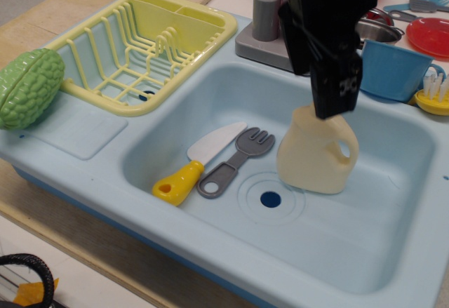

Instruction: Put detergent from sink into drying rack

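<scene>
The cream-beige detergent stands upright in the light blue sink, to the right of the drain hole. My black gripper has come down from above onto the bottle's top. Its near finger covers the cap, and the jaws look open around it. The bottle's loop handle shows just right of the finger. The pale yellow drying rack sits at the back left on the sink's counter, with nothing in it.
A yellow-handled toy knife and a grey fork lie in the sink left of the drain. A green bumpy toy vegetable sits by the rack. The grey faucet, a blue cup and a red plate stand behind.
</scene>
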Robot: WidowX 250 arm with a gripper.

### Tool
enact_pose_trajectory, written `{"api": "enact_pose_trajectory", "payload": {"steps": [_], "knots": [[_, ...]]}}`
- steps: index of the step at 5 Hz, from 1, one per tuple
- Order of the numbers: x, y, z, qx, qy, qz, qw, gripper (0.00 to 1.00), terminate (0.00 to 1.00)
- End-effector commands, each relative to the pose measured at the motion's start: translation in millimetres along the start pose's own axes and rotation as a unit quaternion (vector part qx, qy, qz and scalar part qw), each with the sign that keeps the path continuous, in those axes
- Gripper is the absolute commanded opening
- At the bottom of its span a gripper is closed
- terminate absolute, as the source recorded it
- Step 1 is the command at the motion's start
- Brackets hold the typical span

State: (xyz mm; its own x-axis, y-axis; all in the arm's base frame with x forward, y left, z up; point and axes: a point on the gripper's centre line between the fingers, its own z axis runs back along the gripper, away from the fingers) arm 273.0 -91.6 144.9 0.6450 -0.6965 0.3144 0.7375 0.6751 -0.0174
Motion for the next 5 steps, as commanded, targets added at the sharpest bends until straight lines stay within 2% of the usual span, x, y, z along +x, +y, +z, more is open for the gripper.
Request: {"api": "enact_pose_trajectory", "payload": {"steps": [1,3,4,5], "knots": [[0,4,-7,0.002,-0.04,-0.02,0.999,1.0,0.0],[-9,7,-33,-0.019,-0.076,0.013,0.9968,1.0,0.0],[-12,2,-38,-0.028,-0.091,0.034,0.9949,0.0,0.0],[-8,-5,-29,-0.016,-0.08,0.049,0.9955,0.0,0.0]]}}
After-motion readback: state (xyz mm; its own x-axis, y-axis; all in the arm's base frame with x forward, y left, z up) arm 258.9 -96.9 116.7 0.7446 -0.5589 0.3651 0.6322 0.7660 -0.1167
